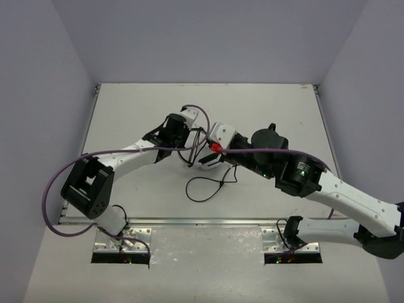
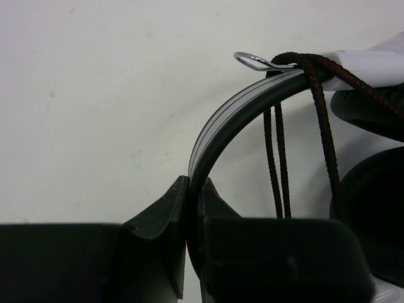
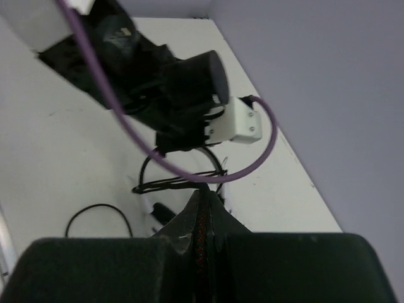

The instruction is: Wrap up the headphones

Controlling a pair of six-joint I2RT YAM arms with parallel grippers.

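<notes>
The left gripper (image 2: 189, 189) pinched the headphones (image 2: 372, 214) by their thin black headband (image 2: 230, 117). The right gripper (image 3: 202, 201) clamped their braided cord (image 3: 199, 237) between its fingertips.

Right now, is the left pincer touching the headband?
Touching. The left wrist view shows the left pincer shut on the headband, which runs straight between its two tips with no gap.

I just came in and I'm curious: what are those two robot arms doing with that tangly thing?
They are wrapping the cord around the headphones. The left jaws are shut on the headband. The right jaws are shut on the cord. Some cord already loops over the headband; a loop lies loose on the table.
</notes>
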